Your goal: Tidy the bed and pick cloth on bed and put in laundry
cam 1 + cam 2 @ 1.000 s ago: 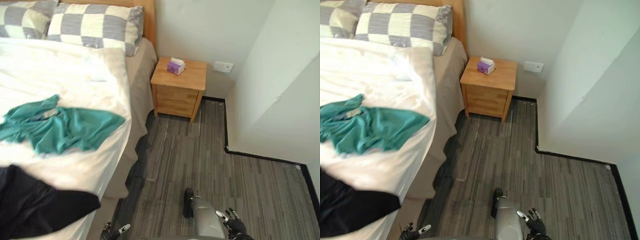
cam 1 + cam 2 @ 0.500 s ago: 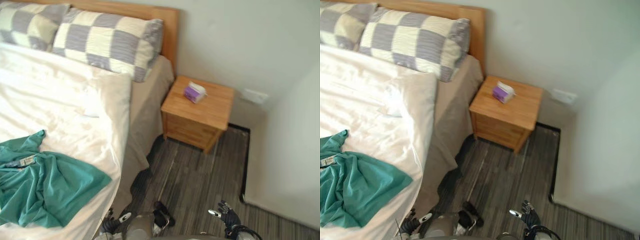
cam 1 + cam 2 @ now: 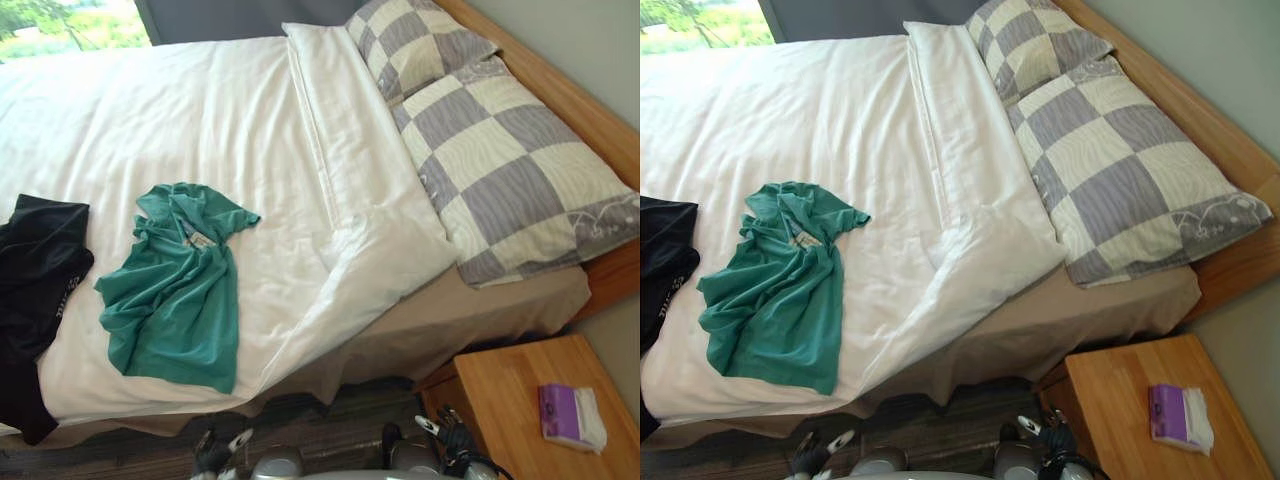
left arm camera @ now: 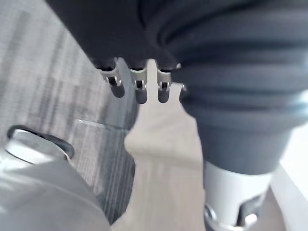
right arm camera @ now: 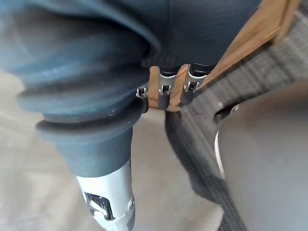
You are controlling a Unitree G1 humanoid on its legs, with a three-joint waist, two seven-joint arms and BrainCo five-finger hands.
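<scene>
I think the job is only just starting. The green shirt (image 3: 175, 300) is lying crumpled on the bed (image 3: 450, 322), near the bed's edge closest to the robot. A black cloth (image 3: 35, 270) is lying on the bed too, just beside the shirt. Both are waiting to go in the laundry.

The white blanket (image 3: 250, 110) is looking mostly smooth. One corner is folding back near the checked pillows (image 3: 510, 170) at the head of the bed.

The left hand (image 3: 218, 452) is hanging low beside the bed. Its fingers (image 4: 139, 89) are loose and apart, holding nothing. The right hand (image 3: 448, 437) is hanging low beside the bed too, by the little wooden table (image 3: 510, 385). Its fingers (image 5: 163, 96) are also loose and empty.

A purple tissue pack (image 3: 570, 415) is sitting on that table. White writing is showing on the black cloth, and a small tag is showing on the shirt. Both are too small to read.
</scene>
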